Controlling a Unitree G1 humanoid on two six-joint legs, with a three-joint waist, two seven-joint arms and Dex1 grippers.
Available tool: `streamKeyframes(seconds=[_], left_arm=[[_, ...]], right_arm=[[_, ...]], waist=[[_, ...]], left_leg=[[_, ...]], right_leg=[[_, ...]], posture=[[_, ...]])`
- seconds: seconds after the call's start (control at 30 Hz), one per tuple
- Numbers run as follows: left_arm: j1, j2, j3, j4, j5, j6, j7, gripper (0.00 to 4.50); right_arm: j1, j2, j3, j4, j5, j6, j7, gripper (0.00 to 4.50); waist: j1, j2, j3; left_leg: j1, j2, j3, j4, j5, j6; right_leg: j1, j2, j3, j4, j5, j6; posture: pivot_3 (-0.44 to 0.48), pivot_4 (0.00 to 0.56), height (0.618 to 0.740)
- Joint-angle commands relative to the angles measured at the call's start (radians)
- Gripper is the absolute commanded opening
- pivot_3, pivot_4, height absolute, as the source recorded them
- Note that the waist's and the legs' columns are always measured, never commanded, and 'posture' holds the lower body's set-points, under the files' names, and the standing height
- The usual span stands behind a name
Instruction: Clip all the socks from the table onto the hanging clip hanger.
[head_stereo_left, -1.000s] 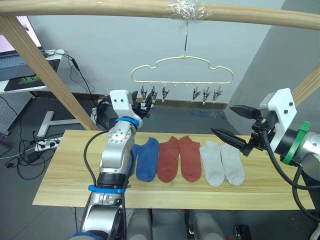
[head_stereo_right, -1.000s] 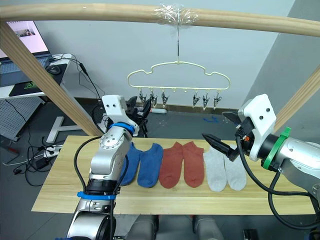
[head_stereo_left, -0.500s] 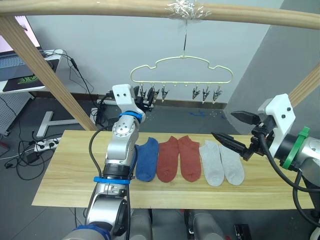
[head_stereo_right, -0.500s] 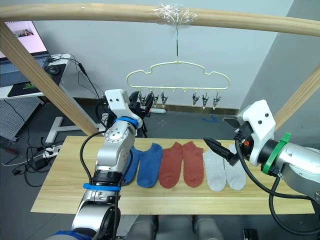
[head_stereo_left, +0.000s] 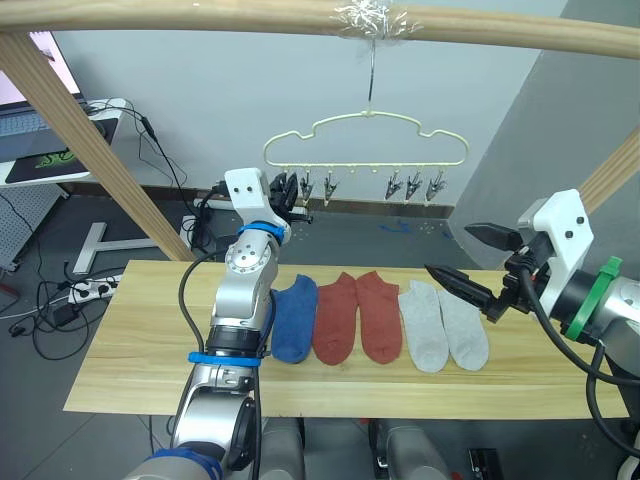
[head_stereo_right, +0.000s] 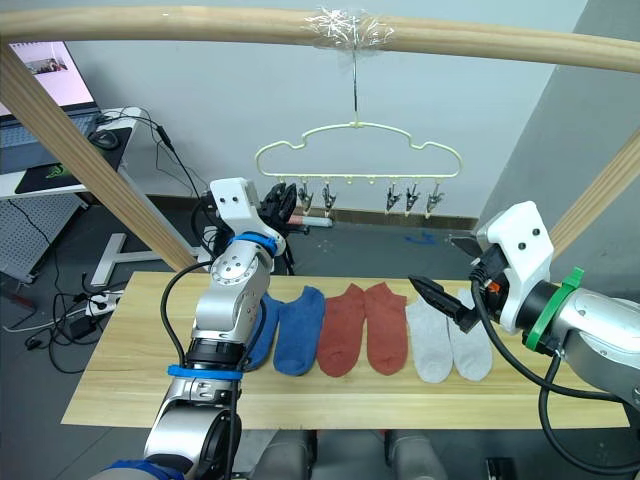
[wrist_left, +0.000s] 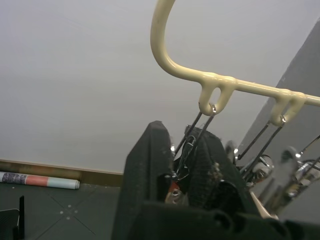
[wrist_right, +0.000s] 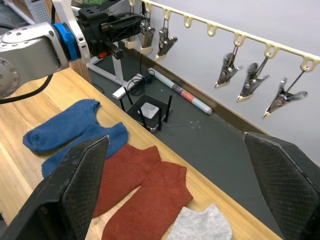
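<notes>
The left gripper (wrist_left: 182, 165) is up at the clip hanger (head_stereo_left: 365, 137), its two black fingers (wrist_left: 147, 165) pinched in around the leftmost metal clip (wrist_left: 186, 150) – the clip's wire loop and spring sit right in the narrow gap between them, so it has hold of the clip and no sock. The right gripper (head_stereo_left: 458, 257) is spread wide with nothing in it, one finger pointing out over the grey socks and the other higher up, hovering above the right end of the table (head_stereo_left: 130, 340). All six socks lie flat in a row on the wood: two blue socks (head_stereo_left: 293, 318) on the left (one mostly hidden behind the left arm), two rust-red socks (head_stereo_left: 358, 316) in the middle, and two light grey socks (head_stereo_left: 443, 326) on the right, each pair touching side by side. The hanger dangles by its hook from a round wooden pole (head_stereo_left: 200, 18) overhead, well above the socks – its other clips (wrist_right: 252, 82) hang free. Behind the table there's a desk with a laptop (head_stereo_left: 20, 118) and cables on the floor.
</notes>
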Motion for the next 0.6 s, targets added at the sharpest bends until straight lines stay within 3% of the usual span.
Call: streamKeyframes(seconds=[0.03, 0.17, 0.3, 0.6], left_arm=[[-0.02, -0.009, 0.003, -0.027, -0.004, -0.023, 0.001, 0.26], [-0.022, -0.013, 0.008, -0.059, -0.049, 0.026, -0.033, 0.26], [-0.018, -0.013, 0.024, -0.122, -0.11, 0.11, -0.059, 0.26], [-0.011, -0.02, 0.026, -0.203, -0.135, 0.202, -0.032, 0.26]], right_arm=[[0.009, -0.017, -0.03, -0.02, 0.013, -0.029, -0.005, 4.5], [0.013, -0.096, 0.01, 0.037, -0.042, 0.027, 0.044, 4.5], [0.012, -0.193, 0.218, 0.229, -0.269, 0.069, 0.121, 4.5], [-0.146, -0.101, 0.573, 0.596, -0.676, -0.03, 0.324, 4.5]], waist=[[0.0, 0.0, 0.0], [0.0, 0.001, 0.002], [-0.002, -0.003, 0.005], [0.002, -0.001, 0.025]], left_leg=[[0.0, 0.0, 0.0, 0.0, 0.0, 0.0], [0.0, 0.0, 0.0, 0.0, 0.0, 0.0], [0.0, 0.0, 0.0, 0.0, 0.0, 0.0], [0.0, 0.0, 0.0, 0.0, 0.0, 0.0]], right_leg=[[0.0, 0.0, 0.0, 0.0, 0.0, 0.0], [0.0, 0.0, 0.0, 0.0, 0.0, 0.0], [0.0, 0.0, 0.0, 0.0, 0.0, 0.0], [-0.001, 0.0, 0.0, 0.0, 0.0, 0.001]], posture=[[-0.012, 0.257, 0.74], [-0.016, 0.264, 0.74], [0.001, 0.271, 0.74], [0.048, 0.291, 0.74]])
